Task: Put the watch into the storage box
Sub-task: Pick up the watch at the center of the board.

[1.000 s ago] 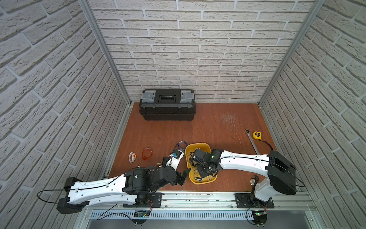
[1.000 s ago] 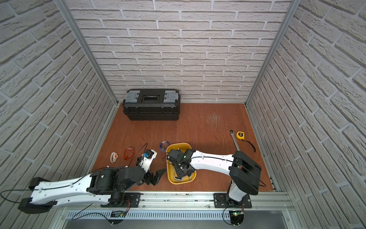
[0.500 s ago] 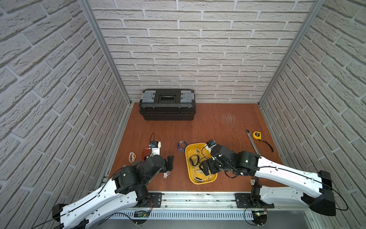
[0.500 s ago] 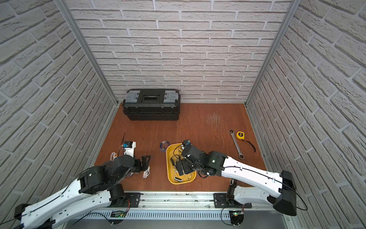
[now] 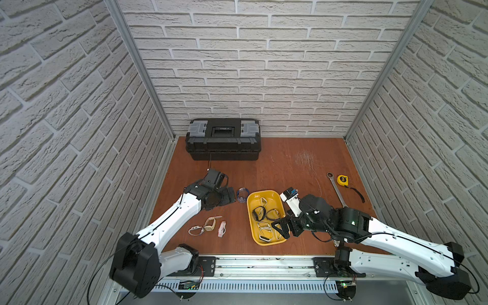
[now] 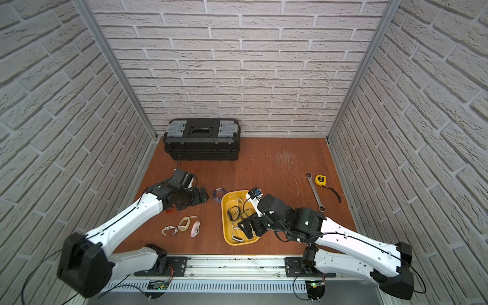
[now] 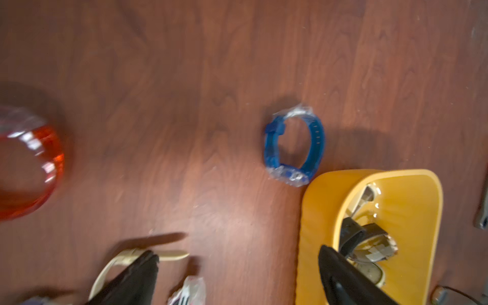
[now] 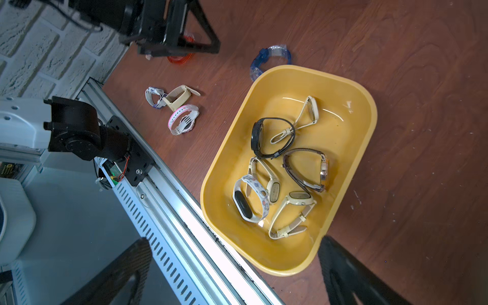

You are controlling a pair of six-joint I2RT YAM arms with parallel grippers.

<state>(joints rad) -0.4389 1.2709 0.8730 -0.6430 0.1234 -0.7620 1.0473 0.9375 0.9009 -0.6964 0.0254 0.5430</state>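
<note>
Obj: blue watch (image 7: 270, 148), strap closed into a loop, clear film (image 7: 298, 112) wrapped over it.
Loc: both top views, lower middle of frame. It sits on the tabletop (image 5: 290, 163) just beside the upper-left corner of the storage box (image 7: 319, 224). Contact w/ rim not resolvable. Not yet in box.

Handling (est.): light. Strap soft + springy; film slick and crinkly, so prob. slides or rolls if nudged.
Best hold: pinch across the strap wall, one finger inside the loop, one outside. Avoid loose film tails.

L gripper (image 7: 237, 250): jaws wide apart, empty, near the watch and facing it.
R gripper (image 8: 233, 239): jaws wide apart, empty, over the box's lower end.

Several watches (image 8: 256, 134) already inside the box. Beige watch (image 5: 210, 224) + two more lie left of the box, well apart from it.
</note>
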